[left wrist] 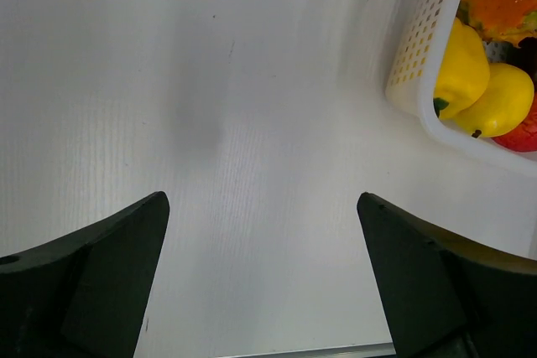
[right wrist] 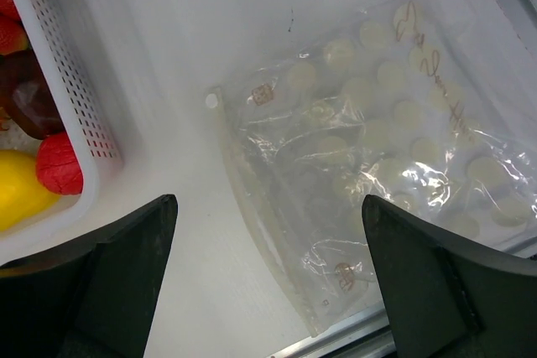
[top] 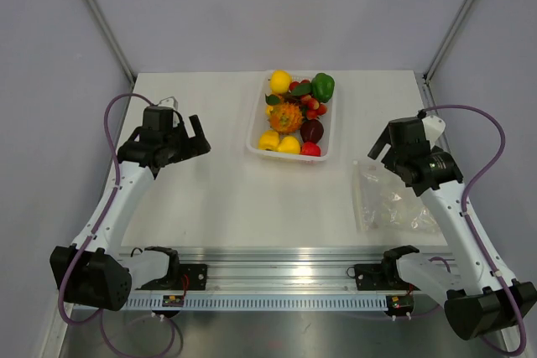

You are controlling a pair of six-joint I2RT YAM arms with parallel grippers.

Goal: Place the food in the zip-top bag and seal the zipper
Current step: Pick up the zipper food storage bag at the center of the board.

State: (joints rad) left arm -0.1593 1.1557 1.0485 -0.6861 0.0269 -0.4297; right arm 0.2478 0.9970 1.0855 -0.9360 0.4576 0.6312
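Note:
The food (top: pixel 295 115) lies in a white perforated tray (top: pixel 255 133) at the table's back middle: yellow, red, dark purple, orange and green toy fruits. The zip-top bag (top: pixel 388 199) lies flat and empty at the right front; it covers about the right half of the right wrist view (right wrist: pixel 377 148), with its zipper (right wrist: pixel 260 224) along the edge facing the tray. My right gripper (right wrist: pixel 268 207) is open above the bag's tray-side edge, holding nothing. My left gripper (left wrist: pixel 262 203) is open and empty over bare table left of the tray, whose corner with yellow fruit (left wrist: pixel 482 85) shows at its upper right.
The table's front edge has a metal rail (top: pixel 277 253) with both arm bases. Grey walls and frame posts (top: pixel 96 14) close in the left, back and right sides. The bag's front corner lies close to the rail (right wrist: pixel 352 337).

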